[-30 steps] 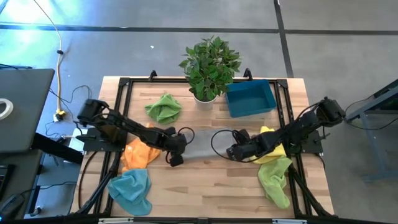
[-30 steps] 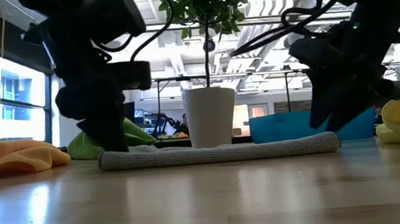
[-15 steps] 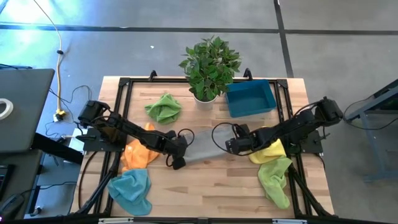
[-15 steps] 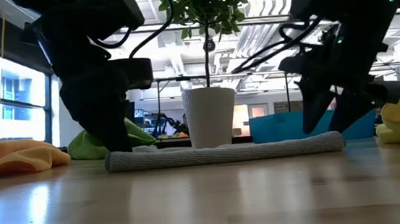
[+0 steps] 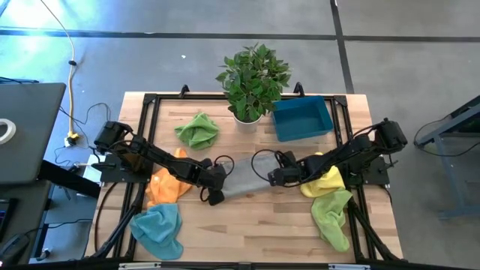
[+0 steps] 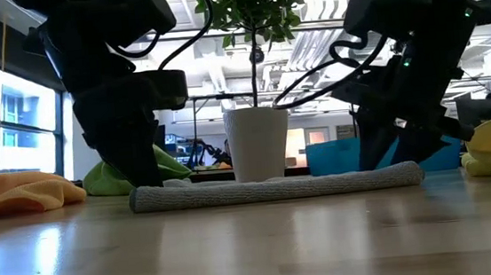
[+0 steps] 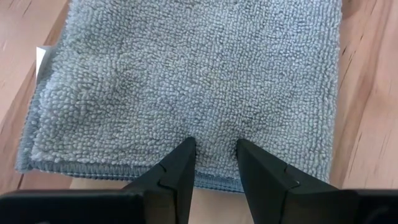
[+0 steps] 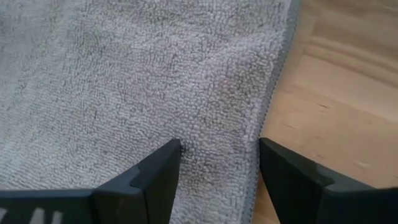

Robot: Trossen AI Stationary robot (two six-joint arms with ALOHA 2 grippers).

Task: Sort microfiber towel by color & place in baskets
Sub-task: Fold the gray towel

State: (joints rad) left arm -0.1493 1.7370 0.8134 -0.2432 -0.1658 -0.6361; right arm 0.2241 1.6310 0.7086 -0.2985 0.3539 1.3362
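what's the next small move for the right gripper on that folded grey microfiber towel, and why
Probably close the right gripper on the edge of the folded grey microfiber towel. Its jaws stand open over that edge, while the left gripper presses on the opposite end with its jaws narrowly parted. The towel lies flat on the wooden table.

grey towel [image 7: 186, 81]: both wrist views crop it; in the high view its ends lie under the grippers.
left gripper [image 5: 215, 189]: whether its tips pinch or only rest on the pile cannot be told.
blue basket [image 6: 345, 157]: low view, partly behind the right arm.
orange towel [image 5: 166, 185]: partly under the left arm.
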